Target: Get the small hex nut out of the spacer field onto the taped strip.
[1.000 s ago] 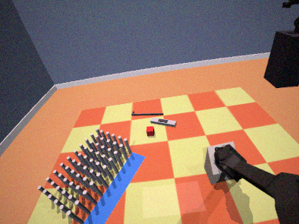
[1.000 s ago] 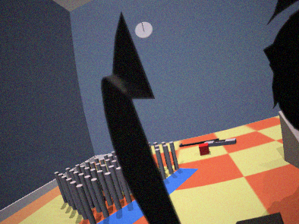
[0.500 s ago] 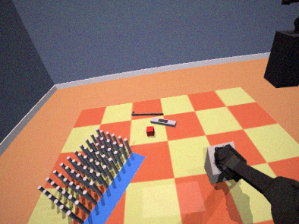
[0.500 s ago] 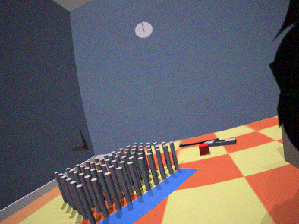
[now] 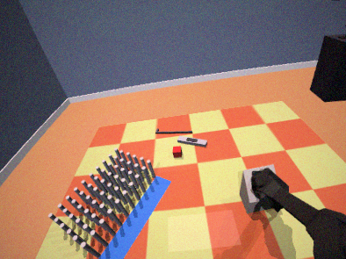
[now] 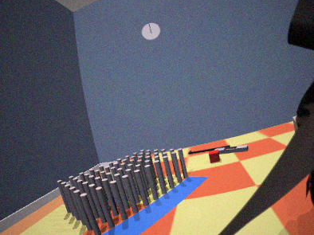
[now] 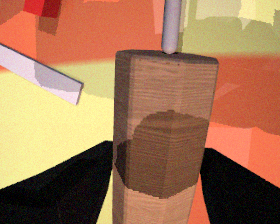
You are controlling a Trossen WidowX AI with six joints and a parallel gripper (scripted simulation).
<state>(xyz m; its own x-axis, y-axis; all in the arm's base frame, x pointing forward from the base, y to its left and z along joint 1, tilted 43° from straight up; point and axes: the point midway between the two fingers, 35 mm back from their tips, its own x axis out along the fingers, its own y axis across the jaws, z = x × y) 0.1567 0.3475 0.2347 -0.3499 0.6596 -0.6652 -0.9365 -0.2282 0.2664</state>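
My gripper (image 7: 158, 153) is shut on the pale wooden handle (image 7: 167, 82) of a tool in the wrist view. A straight metal rod (image 7: 171, 25) runs from the handle's far end out of the top of that view; the tool's working end is not seen. The standing grey spacers (image 5: 90, 250) (image 6: 91, 214) form a dense field at the left. The blue taped strip (image 5: 147, 210) (image 6: 187, 188) lies along their front. The hex nut cannot be made out. A thin dark rod tool (image 5: 174, 132) (image 6: 205, 150) lies behind the red cube.
A small red cube (image 5: 176, 151) (image 6: 213, 156) (image 7: 42, 6) lies right of the spacers. A pale bar with a dark inset (image 5: 202, 143) (image 6: 241, 147) lies beyond it; a pale bar (image 7: 62, 87) shows in the wrist view. A grey block (image 5: 247, 197) stands at the right beneath black arm parts.
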